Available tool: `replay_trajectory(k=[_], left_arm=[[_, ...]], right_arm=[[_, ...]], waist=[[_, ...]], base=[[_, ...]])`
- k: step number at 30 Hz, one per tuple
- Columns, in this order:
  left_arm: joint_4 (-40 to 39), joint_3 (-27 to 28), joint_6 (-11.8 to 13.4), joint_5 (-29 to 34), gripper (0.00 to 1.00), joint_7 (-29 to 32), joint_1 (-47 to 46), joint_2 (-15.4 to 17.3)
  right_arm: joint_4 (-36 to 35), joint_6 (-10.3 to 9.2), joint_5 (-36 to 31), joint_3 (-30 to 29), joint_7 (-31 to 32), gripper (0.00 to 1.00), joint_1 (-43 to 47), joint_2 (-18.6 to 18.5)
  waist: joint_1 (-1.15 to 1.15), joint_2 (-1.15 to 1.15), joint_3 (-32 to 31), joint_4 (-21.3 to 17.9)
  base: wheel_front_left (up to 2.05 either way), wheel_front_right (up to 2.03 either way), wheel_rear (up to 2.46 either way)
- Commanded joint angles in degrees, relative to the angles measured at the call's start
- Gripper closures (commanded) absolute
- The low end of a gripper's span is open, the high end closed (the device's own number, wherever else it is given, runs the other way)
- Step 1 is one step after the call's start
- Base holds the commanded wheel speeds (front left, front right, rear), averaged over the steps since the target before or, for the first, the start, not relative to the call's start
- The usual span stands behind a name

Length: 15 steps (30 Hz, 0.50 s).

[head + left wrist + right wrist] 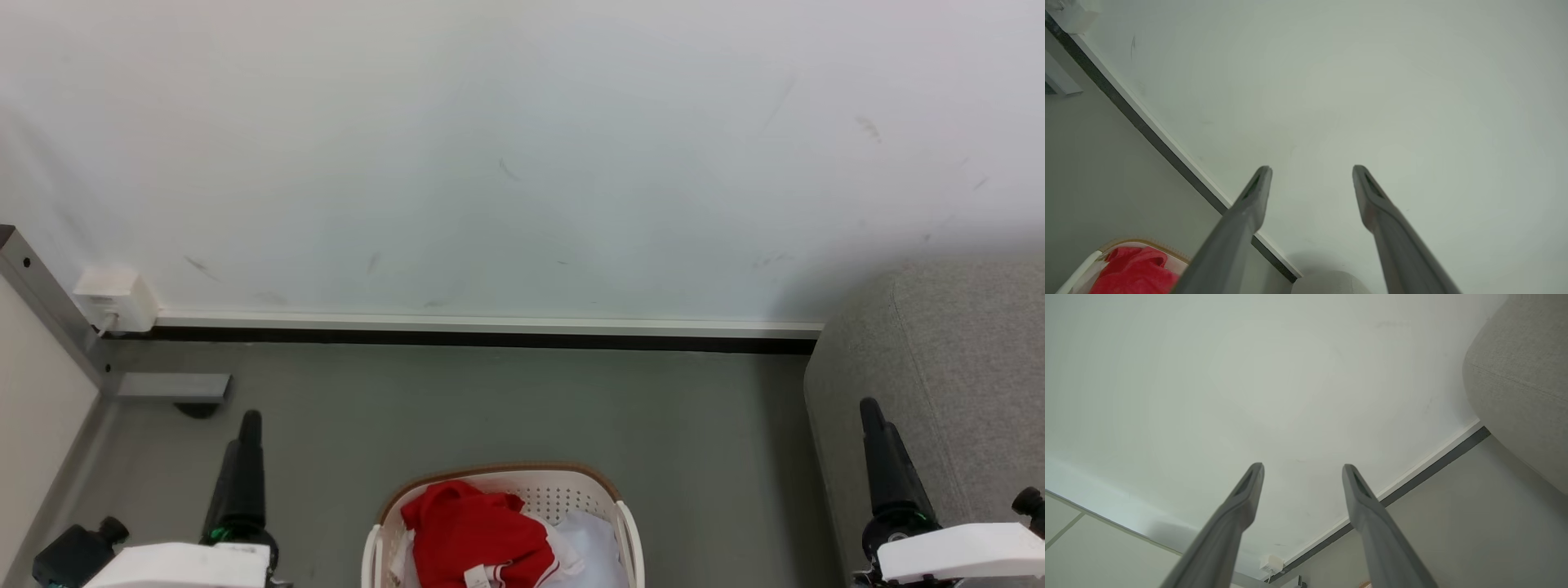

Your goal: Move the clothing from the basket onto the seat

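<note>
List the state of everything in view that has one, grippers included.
left gripper, open, empty
right gripper, open, empty
basket, upright on the floor, holding clothing and a pale white item
clothing, bunched up, not gripped
seat, no clothing on the part in view

Head view down over basket (571, 495), both wrist views facing the same wall (522, 163)
</note>
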Motion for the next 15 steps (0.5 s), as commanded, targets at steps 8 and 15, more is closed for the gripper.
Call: replay_trajectory(k=[8, 15], left_arm=[[-1.8, -1.5, 1.4, 14.4, 0.00, -2.2, 0.3, 0.7], [-2.1, -2.4, 2.8, 21.5, 0.00, -3.5, 0.5, 0.8]], right_arm=[[-1.0, -0.04, -11.5, 2.2, -2.0, 0.00, -1.5, -1.3], [-0.4, -0.05, -18.3, 2.6, -3.3, 0.00, -1.6, -0.9]], waist=[[0.00, 0.00, -0.1, 0.1], [0.00, 0.00, -0.2, 0.1]], base=[[0.00, 0.00, 0.00], [0.00, 0.00, 0.00]])
